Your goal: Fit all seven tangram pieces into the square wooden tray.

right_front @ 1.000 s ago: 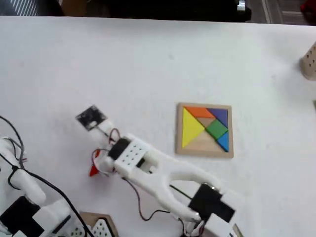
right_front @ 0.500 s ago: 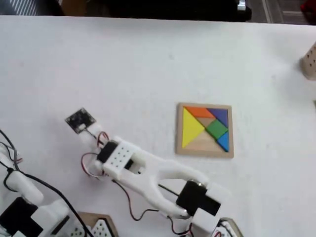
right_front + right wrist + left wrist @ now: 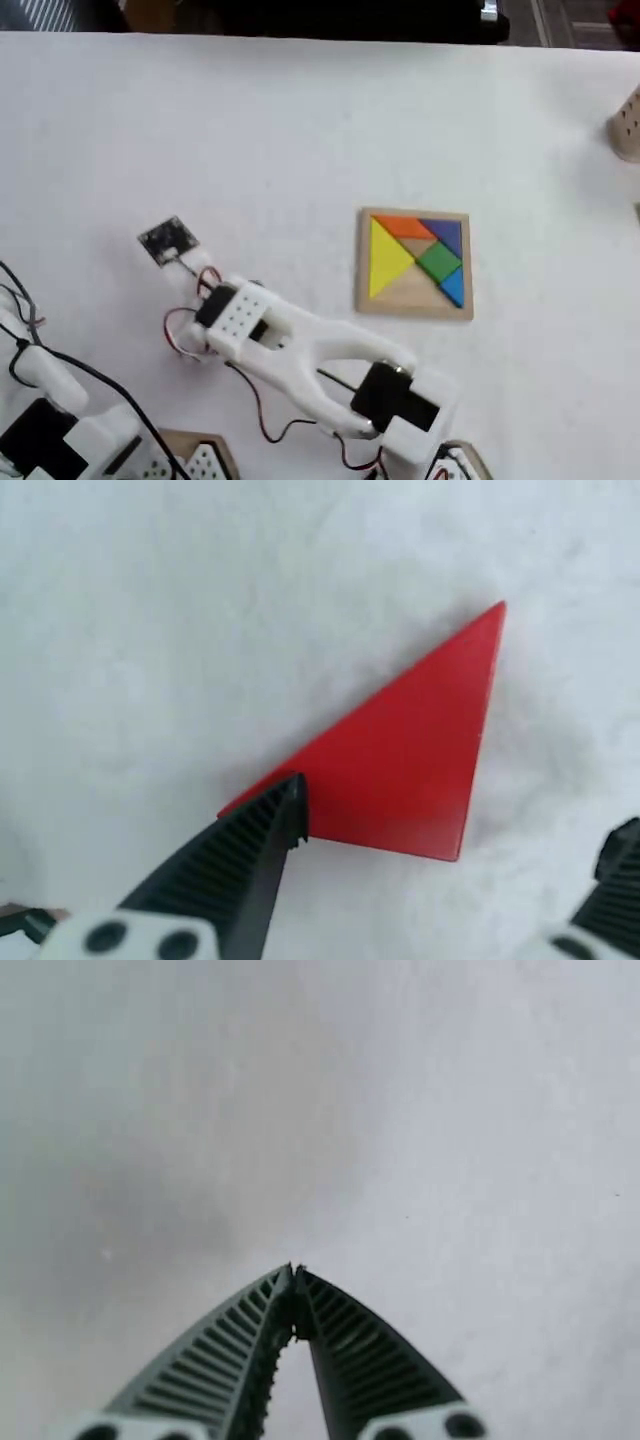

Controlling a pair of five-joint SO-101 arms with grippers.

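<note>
My right jaws released wide, red triangle [image 3: 400,770] between them, open tabletop [image 3: 150,600] round its edges; left jaws clenched.

Bench [image 3: 300,120] plain white. Tray [image 3: 362,290] pale wood. Inside it: yellow triangle [image 3: 388,262] at 9 o'clock, orange parallelogram [image 3: 404,226] at 12, violet-blue piece [image 3: 446,238] at 2, green square [image 3: 438,261] at 3, blue triangle [image 3: 453,286] at 5, tan area [image 3: 410,290] at 6. Loose triangle [image 3: 400,770] solid red. Left tool [image 3: 293,1275] dark grey, ribbed; right tool [image 3: 455,818] same. Arm [image 3: 300,345] white with black block, red and black wires [image 3: 185,335].
</note>
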